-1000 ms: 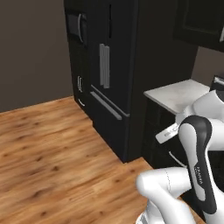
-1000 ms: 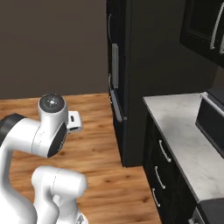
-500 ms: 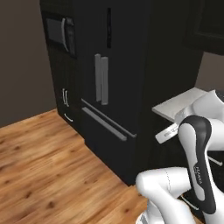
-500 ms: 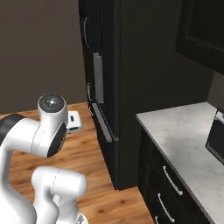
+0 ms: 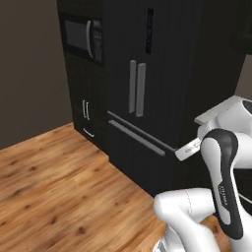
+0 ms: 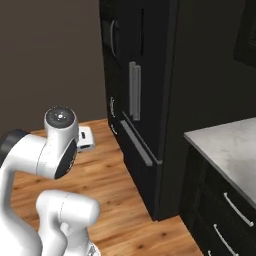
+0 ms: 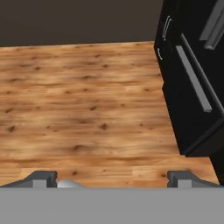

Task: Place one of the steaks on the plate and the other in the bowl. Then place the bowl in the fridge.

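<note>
A tall black double-door fridge [image 5: 147, 93] stands closed against the far wall, with two long grey vertical handles [image 5: 136, 87] side by side at its middle and a long grey bar handle [image 5: 140, 138] across the bottom drawer below them. Just left of the fridge, a black microwave [image 5: 81, 39] is built into dark cabinetry, with small curved grey pulls [image 5: 86, 109] on the cabinet doors beneath it. A warm brown wooden plank floor [image 5: 59, 187] spreads in front of these, and a plain dark grey-brown wall [image 5: 27, 74] rises at the far left.

To the right of the fridge, seen from the right base camera, a pale grey stone counter [image 6: 227, 150] sits on black drawers with slim silver handles [image 6: 237, 210].

The white robot arm [image 5: 224, 182] with dark joints is folded near the camera, well apart from the fridge. In the hand camera, the claw [image 7: 111, 178] points down at bare floor, its two dark fingertips [image 7: 41, 177] spread wide with nothing between them. The fridge's lower corner [image 7: 192, 87] lies to the right of that view.
</note>
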Robot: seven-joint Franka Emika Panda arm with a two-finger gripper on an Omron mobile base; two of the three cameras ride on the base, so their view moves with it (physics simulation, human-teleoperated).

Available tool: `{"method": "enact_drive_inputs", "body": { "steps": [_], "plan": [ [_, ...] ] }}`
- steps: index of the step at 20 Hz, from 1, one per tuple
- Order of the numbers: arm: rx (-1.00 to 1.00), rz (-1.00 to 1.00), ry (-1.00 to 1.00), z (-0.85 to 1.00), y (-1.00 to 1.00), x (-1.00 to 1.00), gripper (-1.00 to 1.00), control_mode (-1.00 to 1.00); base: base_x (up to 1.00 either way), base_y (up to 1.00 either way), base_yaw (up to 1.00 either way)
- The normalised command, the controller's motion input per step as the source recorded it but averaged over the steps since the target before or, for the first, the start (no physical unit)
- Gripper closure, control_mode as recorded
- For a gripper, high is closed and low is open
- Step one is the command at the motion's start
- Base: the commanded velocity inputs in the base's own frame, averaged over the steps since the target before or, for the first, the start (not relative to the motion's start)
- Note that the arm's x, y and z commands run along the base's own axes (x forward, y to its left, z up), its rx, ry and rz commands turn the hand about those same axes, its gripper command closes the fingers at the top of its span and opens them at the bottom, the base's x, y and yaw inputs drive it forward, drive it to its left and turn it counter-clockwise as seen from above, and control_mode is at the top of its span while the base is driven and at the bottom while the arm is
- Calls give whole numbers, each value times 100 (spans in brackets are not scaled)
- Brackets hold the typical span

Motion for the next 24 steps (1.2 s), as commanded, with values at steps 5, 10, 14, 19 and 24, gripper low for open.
{"method": "enact_drive_inputs", "body": {
  "steps": [5,10,14,19,24],
  "plan": [
    [0,0,0,0,0,0,-100,100,0,58,-17],
    [0,0,0,0,0,0,-100,100,7,45,-25],
    [0,0,0,0,0,0,-100,100,25,43,-30],
    [0,0,0,0,0,0,-100,100,41,63,-36],
    [0,0,0,0,0,0,-100,100,40,83,-38]
  ]
}}
